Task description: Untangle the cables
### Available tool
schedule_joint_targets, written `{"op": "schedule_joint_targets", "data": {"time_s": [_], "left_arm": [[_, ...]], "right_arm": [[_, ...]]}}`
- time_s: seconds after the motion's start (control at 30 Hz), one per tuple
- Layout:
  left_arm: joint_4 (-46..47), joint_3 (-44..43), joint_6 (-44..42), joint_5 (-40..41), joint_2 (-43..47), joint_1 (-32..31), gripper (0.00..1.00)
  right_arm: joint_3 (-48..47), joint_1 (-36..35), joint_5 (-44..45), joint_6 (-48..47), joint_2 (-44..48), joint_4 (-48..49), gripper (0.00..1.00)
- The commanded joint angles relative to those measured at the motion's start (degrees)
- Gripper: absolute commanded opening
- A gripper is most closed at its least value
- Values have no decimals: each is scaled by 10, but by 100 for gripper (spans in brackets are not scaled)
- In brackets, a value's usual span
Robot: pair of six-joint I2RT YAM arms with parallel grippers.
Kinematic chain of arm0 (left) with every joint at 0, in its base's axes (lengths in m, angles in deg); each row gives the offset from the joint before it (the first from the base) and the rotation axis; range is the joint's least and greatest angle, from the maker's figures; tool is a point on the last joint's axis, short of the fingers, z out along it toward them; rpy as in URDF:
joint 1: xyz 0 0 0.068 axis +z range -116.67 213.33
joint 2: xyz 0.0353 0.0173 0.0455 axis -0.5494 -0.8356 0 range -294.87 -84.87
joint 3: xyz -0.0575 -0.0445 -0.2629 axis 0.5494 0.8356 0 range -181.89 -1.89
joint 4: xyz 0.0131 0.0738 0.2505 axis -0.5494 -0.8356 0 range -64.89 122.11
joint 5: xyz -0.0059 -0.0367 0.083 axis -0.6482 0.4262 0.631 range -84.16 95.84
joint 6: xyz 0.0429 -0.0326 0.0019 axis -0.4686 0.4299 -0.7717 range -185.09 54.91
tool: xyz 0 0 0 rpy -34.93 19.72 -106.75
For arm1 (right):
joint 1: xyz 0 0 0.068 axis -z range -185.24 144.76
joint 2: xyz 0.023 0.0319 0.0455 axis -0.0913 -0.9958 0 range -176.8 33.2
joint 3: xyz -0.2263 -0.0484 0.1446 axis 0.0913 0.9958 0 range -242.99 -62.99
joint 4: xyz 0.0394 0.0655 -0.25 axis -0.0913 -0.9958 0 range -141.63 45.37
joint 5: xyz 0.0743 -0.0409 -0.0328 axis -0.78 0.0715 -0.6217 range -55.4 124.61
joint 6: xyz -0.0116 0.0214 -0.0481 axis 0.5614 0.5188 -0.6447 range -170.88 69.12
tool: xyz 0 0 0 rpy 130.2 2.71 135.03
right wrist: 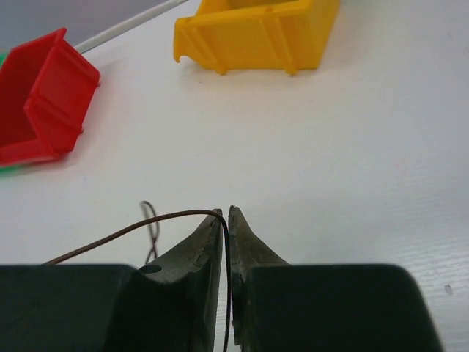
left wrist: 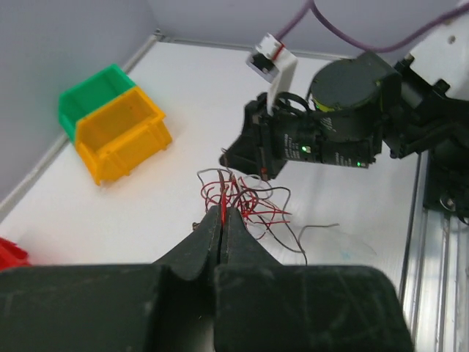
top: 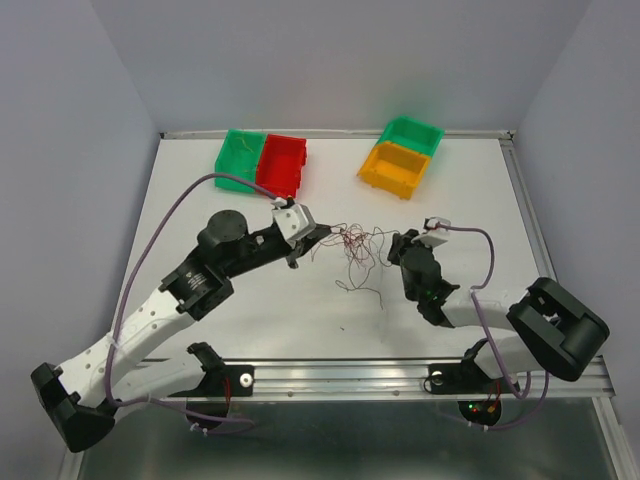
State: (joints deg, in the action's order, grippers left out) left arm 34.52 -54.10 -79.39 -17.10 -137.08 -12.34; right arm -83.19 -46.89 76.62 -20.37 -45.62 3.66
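Red wire is pinched between the black fingers of the left gripper [left wrist: 222, 214], which are pressed together on one strand at the near fringe of the cables [top: 355, 250]. Facing it across the tangle, the right gripper [right wrist: 226, 214] has its fingers closed to a sliver on a single dark brown strand that arcs away to the left. The curly strands lie at about the middle of the white table [top: 300, 335], strung between the two tips, and a few loose loops trail toward the near side. Bare tabletop surrounds the tangle, with the widest stretch running down to the aluminium rail [top: 350, 372] where the arm bases are bolted. Four bins stand in pairs along the far edge, well apart from the wires. The far-left green bin [top: 238, 156] touches the red bin [top: 282, 165]. The far-right green bin [top: 412, 133] sits behind the yellow bin [top: 397, 170], which is the nearest to the tangle. A thin raised rim [top: 340, 133] bounds the far side, and grey walls close in beyond it. A small pale mark [top: 193, 281] on the left arm's joint housing is too small to read.
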Motion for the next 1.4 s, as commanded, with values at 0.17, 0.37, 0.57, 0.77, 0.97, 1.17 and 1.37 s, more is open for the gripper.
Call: {"op": "schedule_joint_targets", "data": {"time_s": [0.17, 0.37, 0.57, 0.77, 0.97, 1.17, 1.37], "left_arm": [[178, 32, 45, 483, 136, 9, 0], [263, 59, 18, 681, 174, 22, 0], [311, 67, -7, 753, 173, 29, 0], [282, 99, 30, 566, 185, 29, 0], [269, 114, 53, 404, 162, 29, 0], [269, 125, 60, 326, 163, 29, 0], [283, 142, 80, 271, 137, 28, 0]], "right_arm": [[-31, 45, 121, 42, 81, -195, 11], [1, 120, 141, 69, 240, -333, 9], [15, 126, 192, 72, 426, -436, 8], [-50, 126, -156, -104, 492, -418, 78], [-156, 126, -544, -161, 392, -334, 92], [-257, 87, -673, -198, 216, -287, 92], [-181, 33, -692, -187, 126, -70, 91]]}}
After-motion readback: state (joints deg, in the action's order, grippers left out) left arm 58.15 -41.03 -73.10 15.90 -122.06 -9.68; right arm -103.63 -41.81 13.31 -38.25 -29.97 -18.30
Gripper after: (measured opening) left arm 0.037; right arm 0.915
